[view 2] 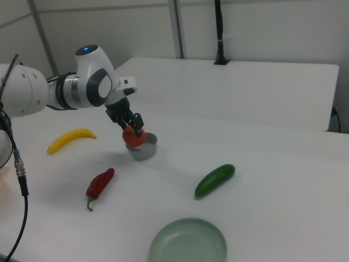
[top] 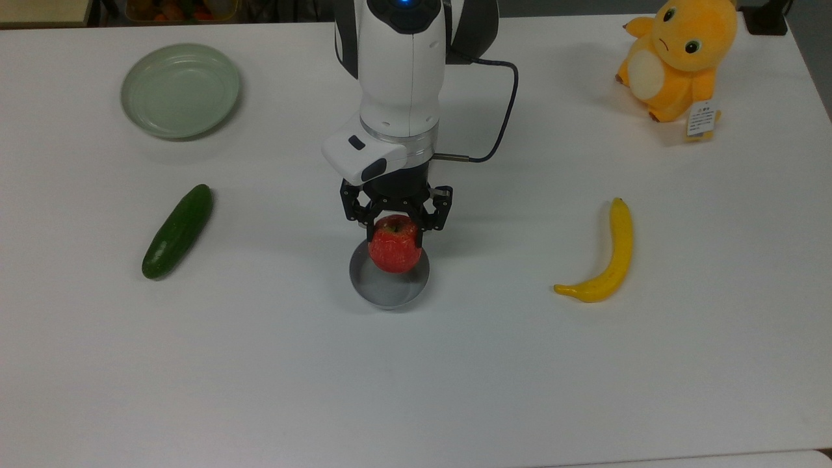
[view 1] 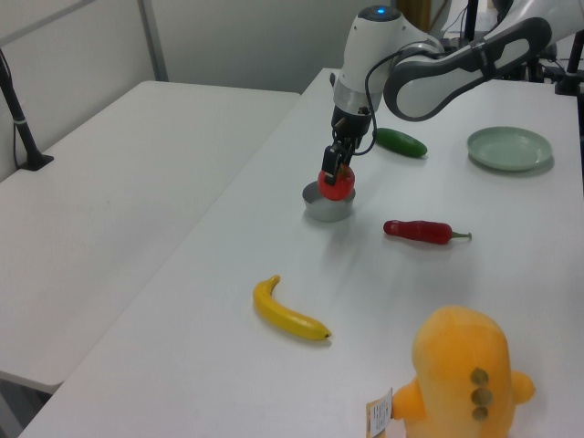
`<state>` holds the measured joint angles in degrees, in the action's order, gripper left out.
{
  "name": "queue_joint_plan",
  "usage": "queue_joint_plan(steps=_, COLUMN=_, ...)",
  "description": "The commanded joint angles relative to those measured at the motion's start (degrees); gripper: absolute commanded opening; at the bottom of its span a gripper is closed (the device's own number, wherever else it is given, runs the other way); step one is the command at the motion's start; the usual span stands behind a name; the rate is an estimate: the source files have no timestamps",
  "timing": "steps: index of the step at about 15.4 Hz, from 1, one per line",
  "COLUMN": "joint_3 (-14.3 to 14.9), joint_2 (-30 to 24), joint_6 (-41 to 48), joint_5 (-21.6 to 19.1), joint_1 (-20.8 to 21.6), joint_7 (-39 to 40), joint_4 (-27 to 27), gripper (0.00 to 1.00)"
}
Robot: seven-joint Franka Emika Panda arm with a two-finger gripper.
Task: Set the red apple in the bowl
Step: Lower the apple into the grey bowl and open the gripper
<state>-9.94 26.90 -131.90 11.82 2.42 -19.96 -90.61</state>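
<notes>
The red apple (top: pixel 394 252) hangs stem-up in the gripper (top: pixel 396 222), whose black fingers are closed against its upper sides; it sits directly over the bowl (top: pixel 389 288), and in the top view it covers the far part of the bowl's opening while the near inner wall stays bare; in the left view the red apple (view 1: pixel 336 183) is at the bowl's (view 1: pixel 328 208) rim, its lower part seemingly level with or just below the edge, though whether it touches the bottom cannot be told; the right view agrees, with the red apple (view 2: pixel 132 136) at the rim of the bowl (view 2: pixel 145 149) and the gripper (view 2: pixel 132 126) clamped on its top; the white arm (top: pixel 402 78) reaches down from the top view's upper edge, a dark cable (top: pixel 503 110) looping off its wrist; on the white table (top: pixel 416 377) around the bowl, a cucumber (top: pixel 177 231) lies well apart on the top view's left, with a pale green plate (top: pixel 180 90) further up on that side; a banana (top: pixel 604 259) lies well apart on the top view's right, and an orange plush toy (top: pixel 679 57) sits in the upper right corner; in the left view a red chili pepper (view 1: pixel 421 232) lies near the bowl on the left view's right
</notes>
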Motion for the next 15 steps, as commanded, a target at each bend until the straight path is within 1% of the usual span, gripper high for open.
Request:
queue_joint_plan(steps=1, joint_3=0.36, joint_2=1.4, joint_6=-0.99, joint_5=0.92, joint_1=0.66, joint_7=-1.49, joint_4=1.13, gripper=0.45)
queue_joint_plan(steps=2, joint_3=0.36, joint_2=1.49, joint_6=-0.99, joint_5=0.92, joint_1=0.74, joint_7=-1.49, joint_4=1.14, gripper=0.53)
queue_joint_plan(steps=3, joint_3=0.36, joint_2=1.49, joint_6=-0.99, joint_5=0.92, joint_1=0.74, joint_7=-1.49, joint_4=1.05, gripper=0.71)
queue_joint_plan(steps=4, joint_3=0.45, joint_2=1.49, joint_6=-0.99, joint_5=0.92, joint_1=0.66, joint_7=-1.49, joint_4=1.05, gripper=0.96)
queue_joint_plan(steps=5, joint_3=0.45, joint_2=1.49, joint_6=-0.99, joint_5=0.92, joint_1=0.66, joint_7=-1.49, joint_4=1.13, gripper=1.0)
queue_joint_plan(steps=11, joint_3=0.36, joint_2=1.32, joint_6=-0.73, joint_5=0.83, joint_1=0.74, joint_7=-1.4, joint_4=1.14, gripper=1.0)
queue_joint_plan(steps=13, joint_3=0.36, joint_2=0.44, joint_6=-0.12, joint_5=0.66, joint_1=0.74, joint_7=-1.4, joint_4=1.14, gripper=1.0)
queue_joint_plan(steps=15, joint_3=0.36, joint_2=-1.84, joint_6=0.85, joint_5=0.4, joint_1=0.74, joint_7=-1.4, joint_4=0.52, gripper=1.0)
